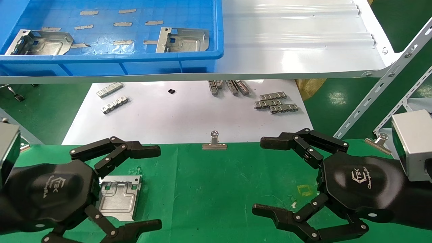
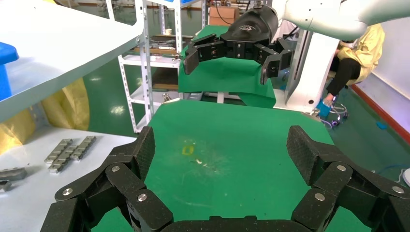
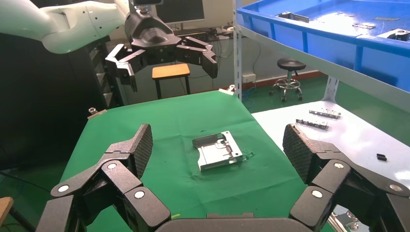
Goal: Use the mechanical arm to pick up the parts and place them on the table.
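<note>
Beneath the spread, empty glossy black left hand [image 1: 101,189], one silvery stamped plate [image 1: 118,197] lies on green cloth [image 1: 209,189]; the right hand [image 1: 303,182], also spread, hovers well apart. Dropping lower could knock the plate askew.

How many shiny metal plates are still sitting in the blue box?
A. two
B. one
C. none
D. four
A. Two parts lie in the blue box, one at its left end and one nearer the right; a third part already lies on the green table, under the open left claw.
</note>
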